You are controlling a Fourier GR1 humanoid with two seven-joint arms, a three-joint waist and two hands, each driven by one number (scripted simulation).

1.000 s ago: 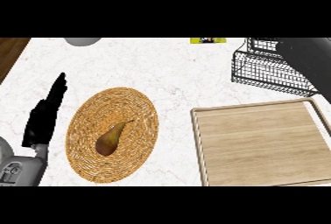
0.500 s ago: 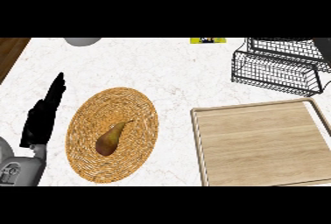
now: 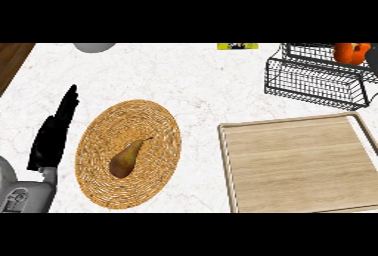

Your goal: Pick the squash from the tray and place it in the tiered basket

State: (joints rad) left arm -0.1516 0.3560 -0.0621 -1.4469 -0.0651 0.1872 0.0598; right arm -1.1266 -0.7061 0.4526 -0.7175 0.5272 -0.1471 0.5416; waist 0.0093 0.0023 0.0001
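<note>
Pear lies on the woven mat, not the wooden tray. Orange thing is in the tiered basket. Probably firm, smooth, rollable; grasp across the broad belly. Left hand alongside, fingers straight, together.

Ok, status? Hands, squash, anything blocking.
Left hand open, resting at left edge. Right hand out of view. Orange squash up at tiered basket, off the tray. Nothing seen blocking.

Left robot hand open, fingers straight, resting.
</note>
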